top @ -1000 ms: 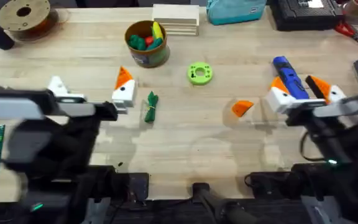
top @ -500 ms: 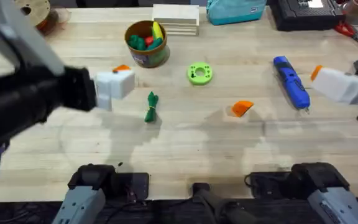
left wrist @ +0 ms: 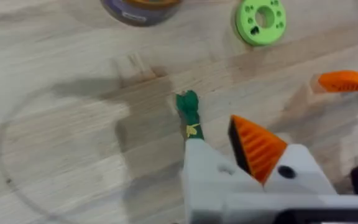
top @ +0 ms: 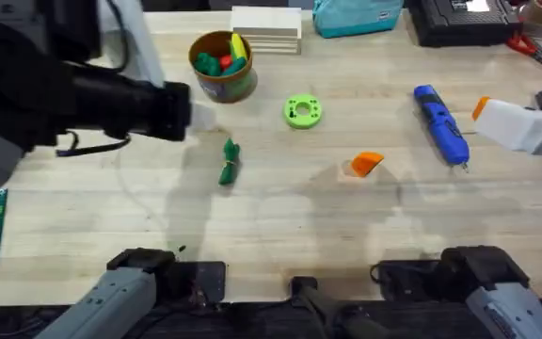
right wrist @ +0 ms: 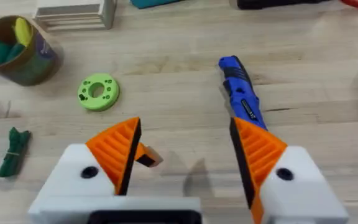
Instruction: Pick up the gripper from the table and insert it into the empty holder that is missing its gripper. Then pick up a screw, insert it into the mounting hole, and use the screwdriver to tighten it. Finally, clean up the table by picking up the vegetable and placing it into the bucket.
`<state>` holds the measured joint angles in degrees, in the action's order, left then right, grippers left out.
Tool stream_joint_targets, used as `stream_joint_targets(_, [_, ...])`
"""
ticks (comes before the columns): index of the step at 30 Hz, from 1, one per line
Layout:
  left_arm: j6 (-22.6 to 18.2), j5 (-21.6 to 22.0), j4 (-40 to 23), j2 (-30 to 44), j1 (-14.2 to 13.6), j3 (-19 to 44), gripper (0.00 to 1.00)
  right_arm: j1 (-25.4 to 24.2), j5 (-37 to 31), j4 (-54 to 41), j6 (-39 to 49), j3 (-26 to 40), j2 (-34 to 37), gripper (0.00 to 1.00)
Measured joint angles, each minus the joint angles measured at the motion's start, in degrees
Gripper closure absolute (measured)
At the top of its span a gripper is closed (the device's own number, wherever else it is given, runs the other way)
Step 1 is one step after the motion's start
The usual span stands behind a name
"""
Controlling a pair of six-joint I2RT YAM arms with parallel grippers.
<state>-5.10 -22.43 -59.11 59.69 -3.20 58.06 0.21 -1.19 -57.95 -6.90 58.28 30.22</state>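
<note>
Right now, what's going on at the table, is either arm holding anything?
Neither. The right gripper is open, with both orange pads, above the screwdriver. The left gripper has one pad beside an empty holder. The loose orange gripper and the vegetable lie on the table, outside the bucket.

- The overhead view looks down and forward from above the arm bases, taking in the whole counter (top: pixel 290 217) as far as the clutter along its back edge.
- The left wrist view hangs close above the counter, facing down past its own tool (left wrist: pixel 253 168); it shares the vegetable (left wrist: pixel 190 116) and the lime-green ring (left wrist: pixel 261 20) with the overhead view.
- The right wrist view sits higher and tilts forward, sharing the ring, the vegetable and the screwdriver (right wrist: pixel 241 93).
</note>
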Motion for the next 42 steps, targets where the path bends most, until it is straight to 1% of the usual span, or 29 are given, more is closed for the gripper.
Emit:
stream_joint_targets(1, [-0.41,-0.35,0.03,0.15,-1.44,-0.02,0.973,0.0,0.0,0.0,0.0,0.0,0.0,0.15])
stream_joint_targets(2, [-0.78,-0.54,0.09,0.12,-2.87,-0.02,0.85,0.0,0.0,0.0,0.0,0.0,0.0,0.15])
stream_joint_targets(4, [-1.15,-0.96,0.13,-0.26,-5.66,-0.02,0.532,0.0,0.0,0.0,-0.02,0.0,0.0,0.149])
stream_joint_targets(7, [-1.38,-1.67,0.28,-0.94,-8.5,-0.02,0.085,0.0,0.0,0.0,-0.02,0.0,0.0,0.149])
stream_joint_targets(8, [-1.45,-2.16,0.77,-1.15,-9.21,-0.02,0.034,0.0,0.0,0.0,-0.02,0.0,0.0,0.149])
stream_joint_targets(12, [-1.64,-5.48,6.94,-1.25,-11.25,-0.02,0.015,0.0,0.0,0.0,-0.02,0.0,0.0,0.151])
stream_joint_targets(16, [-1.8,-10.55,13.55,-1.25,-12.28,-0.02,0.015,0.0,0.0,0.0,-0.02,0.0,0.0,0.149])
stream_joint_targets(18, [-1.82,-12.61,14.4,-1.27,-12.4,-0.02,0.015,0.0,0.0,0.0,-0.02,0.0,0.0,0.15])
stream_joint_targets(20, [-1.83,-13.88,13.71,-1.25,-12.41,-0.02,0.015,0.0,0.0,0.0,-0.02,0.0,0.0,0.15])
stream_joint_targets(23, [-1.82,-14.84,11.75,-1.25,-12.41,-0.02,0.013,0.0,0.0,0.0,-0.02,0.0,0.0,0.15])
stream_joint_targets(26, [-1.82,-14.8,12.58,-1.25,-12.41,-0.02,0.014,0.0,0.0,0.0,-0.02,0.0,0.0,0.15])
stream_joint_targets(29, [-2.33,-13.93,15.54,-1.25,-12.41,-0.02,0.014,0.0,0.0,0.0,-0.02,0.0,0.0,0.15])
stream_joint_targets(33, [-4.41,-13.38,23.87,-1.46,-12.41,-0.98,0.014,0.0,0.0,0.0,-0.02,0.0,0.0,0.15])
stream_joint_targets(35, [-5.09,-12.96,29.08,-2.79,-12.41,-3.22,0.014,0.0,0.0,0.0,-0.02,0.0,0.0,0.15])
stream_joint_targets(37, [-5.51,-12.42,33.45,-5.87,-12.41,-6.98,0.014,0.0,0.0,0.0,-0.02,0.0,0.0,0.15])
stream_joint_targets(40, [-5.91,-12.23,39.24,-13.57,-12.41,-14.64,0.014,0.0,0.0,0.0,-0.04,0.0,0.0,0.15])
stream_joint_targets(42, [-5.95,-12.27,42.28,-20.37,-12.41,-20.35,0.014,0.0,0.0,0.0,-0.04,0.0,0.0,0.15])
